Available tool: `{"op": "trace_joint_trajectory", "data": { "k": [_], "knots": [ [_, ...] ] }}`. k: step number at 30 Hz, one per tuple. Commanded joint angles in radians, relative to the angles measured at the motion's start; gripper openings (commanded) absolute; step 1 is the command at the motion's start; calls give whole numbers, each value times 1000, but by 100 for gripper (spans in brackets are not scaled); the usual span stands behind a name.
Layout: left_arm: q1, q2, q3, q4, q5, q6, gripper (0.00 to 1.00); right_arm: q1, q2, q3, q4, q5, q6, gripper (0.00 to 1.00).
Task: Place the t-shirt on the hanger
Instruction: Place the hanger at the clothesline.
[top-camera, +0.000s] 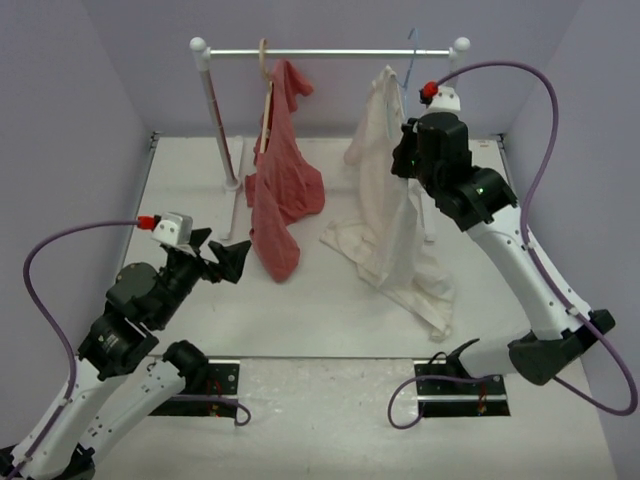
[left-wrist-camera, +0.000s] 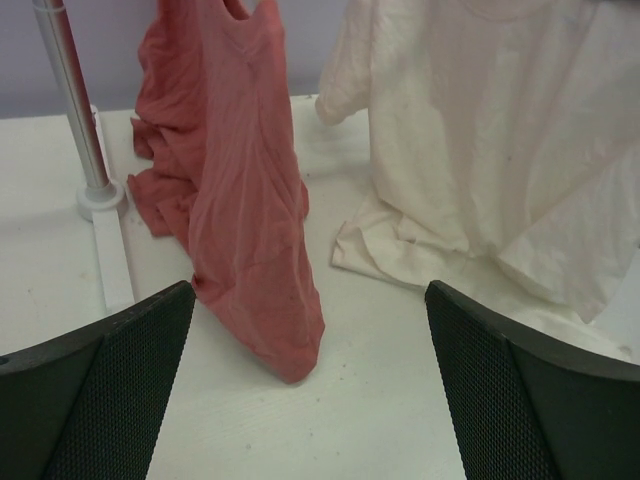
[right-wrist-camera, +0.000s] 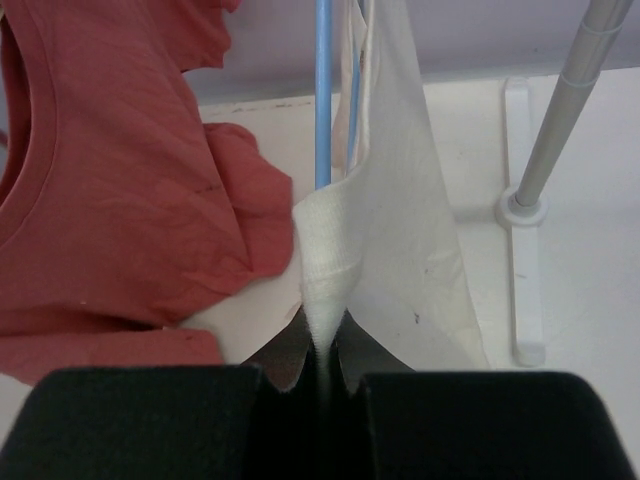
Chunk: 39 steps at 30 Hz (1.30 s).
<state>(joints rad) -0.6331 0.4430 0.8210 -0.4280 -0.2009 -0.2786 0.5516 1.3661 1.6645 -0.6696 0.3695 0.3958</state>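
Note:
The cream t-shirt hangs from up near the rail, its lower part piled on the table. It also shows in the left wrist view and the right wrist view. The light-blue wire hanger hooks on the rail above it; its blue wire runs just behind the cloth. My right gripper is shut on the t-shirt's ribbed collar edge, held high beside the hanger. My left gripper is open and empty, high at the left, its fingers wide apart and facing both garments.
A red garment hangs on a wooden hanger at the rail's left and drapes to the table. The white rail stands on two posts with feet. Purple walls enclose the table.

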Motion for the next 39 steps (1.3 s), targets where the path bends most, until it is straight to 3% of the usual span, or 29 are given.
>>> {"op": "trace_joint_trajectory", "data": {
  "k": [1,7,24,26,27,29,32,35,39],
  "knots": [
    [3,-80,-45,-28,-10,-13,100,-28,67,120,139,14,40,0],
    [3,-185,-126,-31,-41,-11,100,-53,186,177,142,-31,57,0],
    [1,-209,-166,-1,-11,-17,100,-27,164,-66,262,-35,152,2],
    [1,-213,-168,0,-12,-16,100,-28,159,-82,268,-47,150,12],
    [1,-216,-169,0,-12,-16,100,-27,155,-95,272,-62,146,32],
    [1,-215,-169,0,-13,-16,100,-28,146,-110,281,-82,135,47],
    [1,-211,-169,-2,-12,-16,100,-27,122,-126,280,-91,114,82],
    [1,-207,-171,-2,-11,-16,100,-28,77,-135,233,-56,82,95],
    [0,-211,-173,1,-10,-17,100,-35,-36,-228,228,-30,41,98]
  ]
}}
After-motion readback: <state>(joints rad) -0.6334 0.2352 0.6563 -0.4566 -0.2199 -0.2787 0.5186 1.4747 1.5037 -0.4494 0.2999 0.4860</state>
